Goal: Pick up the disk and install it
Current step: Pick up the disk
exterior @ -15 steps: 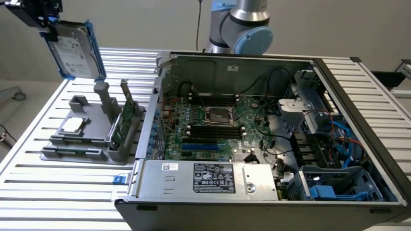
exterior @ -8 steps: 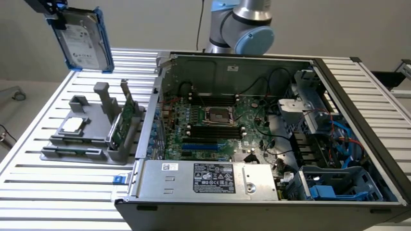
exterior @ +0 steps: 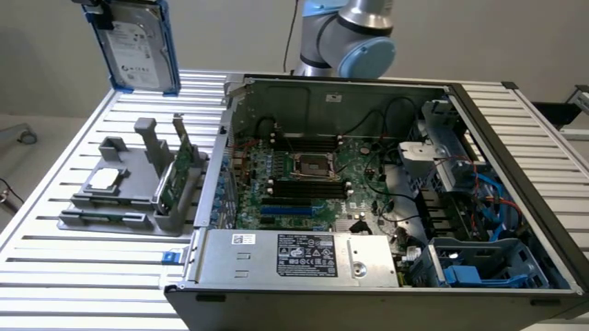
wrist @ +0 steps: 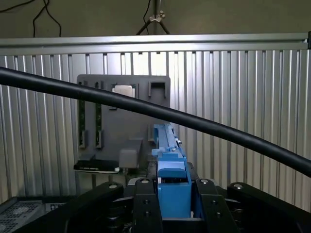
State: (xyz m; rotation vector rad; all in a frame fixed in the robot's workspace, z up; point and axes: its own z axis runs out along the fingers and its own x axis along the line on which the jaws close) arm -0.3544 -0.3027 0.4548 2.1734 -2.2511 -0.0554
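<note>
Claw (wrist: pixel 173 206) clenched on the disk (exterior: pixel 138 45), a flat silver-grey metal slab with white label and blue plastic frame. It hangs upright in the air over the ribbed aluminium counter (exterior: pixel 83 276), above the grey plastic fixture (exterior: pixel 129 200), toward the exterior view's left of the open boxy computer case (exterior: pixel 368 172).
</note>
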